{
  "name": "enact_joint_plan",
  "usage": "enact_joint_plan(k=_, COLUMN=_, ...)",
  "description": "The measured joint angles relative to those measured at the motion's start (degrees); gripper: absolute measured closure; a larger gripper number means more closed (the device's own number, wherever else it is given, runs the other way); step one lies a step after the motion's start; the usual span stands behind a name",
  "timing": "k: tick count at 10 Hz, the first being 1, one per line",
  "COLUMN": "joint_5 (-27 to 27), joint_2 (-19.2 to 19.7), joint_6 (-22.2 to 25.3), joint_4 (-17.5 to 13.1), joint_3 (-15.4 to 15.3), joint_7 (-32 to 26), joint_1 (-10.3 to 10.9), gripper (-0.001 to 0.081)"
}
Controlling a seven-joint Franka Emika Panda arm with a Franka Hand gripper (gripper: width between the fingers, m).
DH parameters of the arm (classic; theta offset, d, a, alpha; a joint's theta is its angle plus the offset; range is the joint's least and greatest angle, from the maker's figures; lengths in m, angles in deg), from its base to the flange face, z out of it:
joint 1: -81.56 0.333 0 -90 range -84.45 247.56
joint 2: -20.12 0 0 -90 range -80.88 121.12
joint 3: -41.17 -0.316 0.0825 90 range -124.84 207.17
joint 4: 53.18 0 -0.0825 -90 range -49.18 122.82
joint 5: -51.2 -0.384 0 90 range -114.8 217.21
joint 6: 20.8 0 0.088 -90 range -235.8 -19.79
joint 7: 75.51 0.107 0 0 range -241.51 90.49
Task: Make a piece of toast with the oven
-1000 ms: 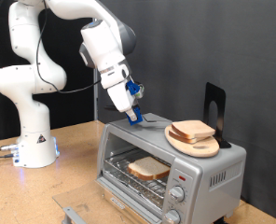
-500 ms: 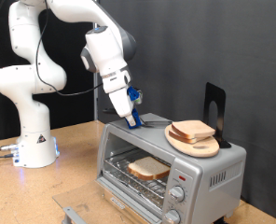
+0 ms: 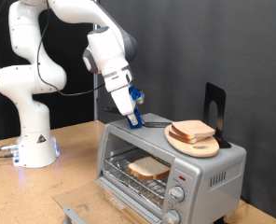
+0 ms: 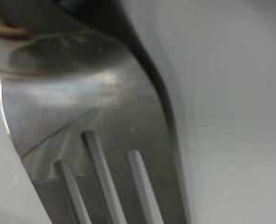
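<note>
Below the gripper point(image 3: 135, 119) and toward the exterior view's bottom we see the oven point(image 3: 166, 164), one silver toaster oven with its door let down and two knobs showing on its front panel. One piece of toast point(image 3: 148, 168) lies flat on the wire rack inside, well under the fingers. To the exterior view's right of the gripper, on the oven's roof, sits one round wooden board point(image 3: 193, 141) carrying two stacked slices point(image 3: 193, 130). The gripper hovers just over the roof's rear edge, and a dark utensil handle point(image 3: 154, 121) lies beside it; the wrist view is filled by fork tines point(image 4: 99, 177), but the fingers are open, not clamped on it. We judge the bread light, soft and crumbly, best lifted from underneath rather than pinched at its crust.
</note>
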Motion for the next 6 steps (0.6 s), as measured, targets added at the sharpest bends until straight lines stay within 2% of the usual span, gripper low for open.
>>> enact_joint_plan(k=3, joint_5=1.33, joint_2=1.41, joint_6=-3.41, joint_4=-0.27, joint_3=-1.46, joint_7=0.37, joint_1=-0.81, gripper=0.0007)
enact_joint_plan(k=6, joint_5=1.98, joint_2=2.15, joint_6=-4.56, joint_4=-0.84, joint_3=-2.34, joint_7=0.43, joint_1=-1.35, gripper=0.0007)
